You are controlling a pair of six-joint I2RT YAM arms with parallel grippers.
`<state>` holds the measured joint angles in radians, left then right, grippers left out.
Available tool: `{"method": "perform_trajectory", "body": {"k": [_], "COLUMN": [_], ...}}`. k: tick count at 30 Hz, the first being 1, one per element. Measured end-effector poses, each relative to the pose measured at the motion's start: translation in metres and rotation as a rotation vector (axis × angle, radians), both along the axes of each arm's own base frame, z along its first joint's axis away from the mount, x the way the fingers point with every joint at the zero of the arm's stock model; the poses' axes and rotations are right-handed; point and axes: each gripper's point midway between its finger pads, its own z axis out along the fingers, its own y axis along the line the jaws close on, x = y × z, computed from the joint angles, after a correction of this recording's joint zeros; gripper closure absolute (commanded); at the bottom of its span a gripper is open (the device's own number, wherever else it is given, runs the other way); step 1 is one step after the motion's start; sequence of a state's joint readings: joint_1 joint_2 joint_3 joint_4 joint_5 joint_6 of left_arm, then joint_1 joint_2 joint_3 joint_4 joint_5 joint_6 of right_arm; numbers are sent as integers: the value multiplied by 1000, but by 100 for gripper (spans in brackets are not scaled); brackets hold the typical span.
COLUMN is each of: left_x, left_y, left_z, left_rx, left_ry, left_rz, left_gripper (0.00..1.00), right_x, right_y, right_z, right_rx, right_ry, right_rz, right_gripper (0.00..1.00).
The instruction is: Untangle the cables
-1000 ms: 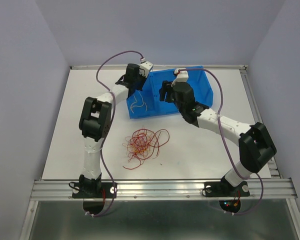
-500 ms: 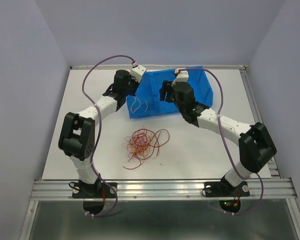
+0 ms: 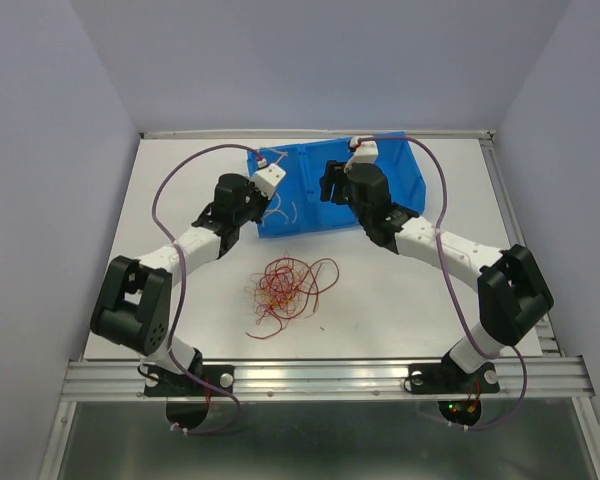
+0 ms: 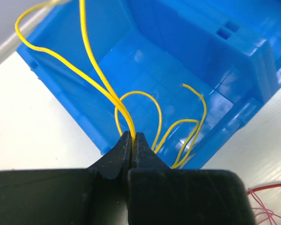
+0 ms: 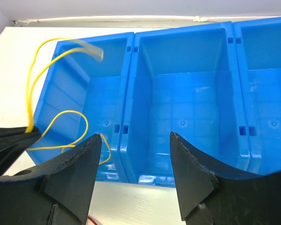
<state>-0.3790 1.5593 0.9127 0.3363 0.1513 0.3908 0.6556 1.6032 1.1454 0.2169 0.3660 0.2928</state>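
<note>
Short of the blue bin (image 3: 400, 172), red and orange cables (image 3: 283, 287) are lying tangled on the counter (image 3: 380, 300). At the bin's near left corner, my left pincer (image 4: 132, 137) is clenching a yellow cable (image 4: 125, 122) trailing inside. My right pincer (image 5: 136, 140) is hanging released over its front wall.

Counter (image 3: 400, 300): white, matte, rectangular, evenly lit with soft shadows. Back wall (image 3: 320, 60), left wall (image 3: 40, 200), right wall (image 3: 580, 150): plain pale lavender-grey, enclosing the counter on three sides. Near edge: slotted aluminium rail (image 3: 320, 377). Far edge: thin metal strip (image 3: 180, 133).
</note>
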Motion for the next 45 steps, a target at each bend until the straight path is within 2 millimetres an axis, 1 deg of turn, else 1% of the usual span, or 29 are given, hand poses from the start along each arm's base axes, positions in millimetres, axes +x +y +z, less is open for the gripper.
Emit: {"method": "perform_trajectory", "body": {"k": [4, 7, 9, 12, 14, 16, 19, 21, 23, 24, 26, 27, 28, 29, 31, 32, 35, 36, 39, 40, 41, 42, 43, 45], "left_x": [-13, -12, -10, -9, -6, -2, 4, 8, 12, 14, 14, 14, 15, 15, 14, 14, 13, 12, 11, 10, 9, 8, 7, 3], "left_y": [4, 2, 1, 1, 0, -2, -4, -6, -7, -7, -7, -6, -6, -6, -5, -5, -5, -4, 0, 2, 5, 9, 13, 28], "left_z": [30, 50, 55, 52, 44, 35, 15, 6, -1, -3, -5, -5, -4, -3, 0, 3, 20, 27, 48, 56, 66, 75, 79, 92], "left_rx": [-36, -59, -65, -60, -54, -46, -28, -19, -14, -10, -10, -9, -10, -11, -10, -15, -30, -36, -57, -66, -77, -87, -93, -110], "left_ry": [-118, -182, -203, -197, -180, -158, -111, -85, -62, -58, -49, -48, -50, -52, -58, -62, -96, -110, -152, -168, -186, -205, -215, -240], "left_rz": [-13, -24, -24, -24, -24, -24, -24, -24, -19, -19, -11, -9, -8, -6, -3, -1, 0, 1, 10, 14, 21, 31, 39, 69], "left_gripper": [100, 100, 100, 100, 100, 100, 100, 86, 68, 64, 54, 43, 37, 29, 24, 19, 19, 19, 19, 19, 19, 19, 19, 19], "right_x": [0, 0, -1, -1, -1, -1, -1, -2, -2, -2, -2, -1, -1, 1, 5, 8, 16, 17, 17, 16, 17, 17, 17, 19], "right_y": [0, 0, 0, -1, -1, -1, -1, 0, 1, 2, 5, 7, 9, 12, 19, 23, 35, 37, 40, 39, 39, 38, 39, 40], "right_z": [0, 1, 3, 5, 6, 6, 6, 6, 6, 5, 0, -6, -12, -19, -33, -40, -63, -70, -89, -93, -96, -98, -99, -99], "right_rx": [0, 1, 3, 6, 7, 8, 9, 9, 10, 10, 7, 1, -5, -14, -30, -38, -63, -70, -93, -102, -107, -113, -115, -115], "right_ry": [0, -1, -5, -8, -10, -11, -10, -9, -7, -5, 4, 16, 27, 41, 69, 85, 133, 147, 188, 200, 204, 209, 211, 210], "right_rz": [0, 0, 0, 0, 0, 0, 2, 7, 14, 20, 31, 36, 42, 51, 66, 76, 102, 109, 120, 116, 113, 107, 107, 98], "right_gripper": [35, 35, 35, 35, 35, 35, 35, 34, 33, 32, 26, 24, 24, 23, 23, 23, 23, 25, 25, 27, 28, 33, 36, 41]}}
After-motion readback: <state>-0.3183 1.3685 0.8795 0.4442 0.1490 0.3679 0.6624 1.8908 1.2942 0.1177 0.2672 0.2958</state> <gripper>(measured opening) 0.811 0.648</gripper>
